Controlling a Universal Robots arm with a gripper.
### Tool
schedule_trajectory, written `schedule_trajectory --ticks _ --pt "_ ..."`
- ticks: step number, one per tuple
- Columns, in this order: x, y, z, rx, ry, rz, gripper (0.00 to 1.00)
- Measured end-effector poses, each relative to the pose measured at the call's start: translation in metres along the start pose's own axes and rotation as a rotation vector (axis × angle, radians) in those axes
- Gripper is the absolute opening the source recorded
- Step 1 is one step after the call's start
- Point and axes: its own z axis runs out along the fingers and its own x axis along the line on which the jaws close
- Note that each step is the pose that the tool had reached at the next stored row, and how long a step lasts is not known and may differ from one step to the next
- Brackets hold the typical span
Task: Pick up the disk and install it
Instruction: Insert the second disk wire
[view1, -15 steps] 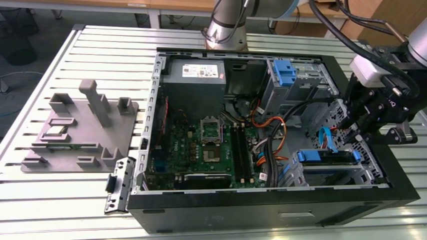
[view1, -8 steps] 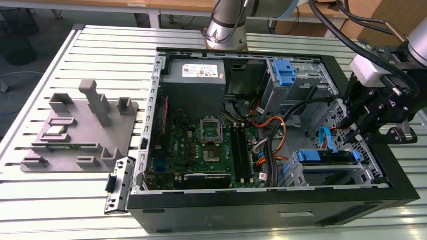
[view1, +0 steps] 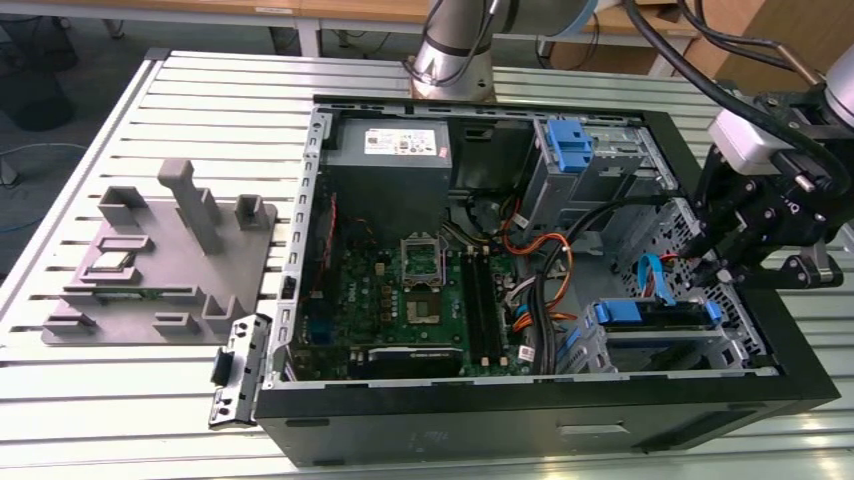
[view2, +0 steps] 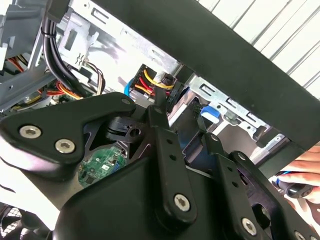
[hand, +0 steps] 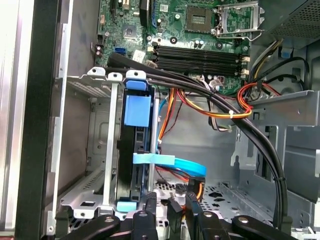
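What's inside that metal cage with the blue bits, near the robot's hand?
The disk sits on edge in the drive cage, blue rails showing. The cage walls cover its label face. The hand hovers alongside.

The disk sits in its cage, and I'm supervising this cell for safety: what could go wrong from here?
1. The tool hangs close to the blue data cable beside the disk; any move might snag the cable.
2. A person's hand shows beyond the case; a pinch seems possible if it reaches in.
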Motion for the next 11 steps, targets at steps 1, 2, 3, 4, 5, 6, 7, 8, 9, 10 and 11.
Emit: schedule_trajectory --ticks 1,2,3,4,5,6,7,8,9,10,11 --pt "0.0 -0.0007 0.0 0.0 0.0001 0.0 0.36" --pt "0.0 -0.0012 0.0001 -0.0001 0.0005 0.0 0.36" --pt "0.0 -0.0016 0.0001 -0.0001 0.001 0.0 0.36" --pt "0.0001 -0.0018 0.0 -0.0001 0.0016 0.0 0.36" --pt "0.0002 -0.002 0.0 -0.0001 0.0021 0.0 0.36" --pt "0.0004 -0.0021 0.0 -0.0001 0.0023 0.001 0.36" --pt "0.0007 -0.0022 0.0 -0.0001 0.0025 0.0 0.36" --pt "0.001 -0.0022 0.0 -0.0001 0.0024 0.0 0.36" --pt "0.0015 -0.0022 -0.0001 -0.0001 0.0026 0.0 0.36" --pt "0.002 -0.0022 -0.0001 -0.0001 0.0026 0.0 0.36" --pt "0.0026 -0.0022 -0.0001 -0.0001 0.0026 0.0 0.36"
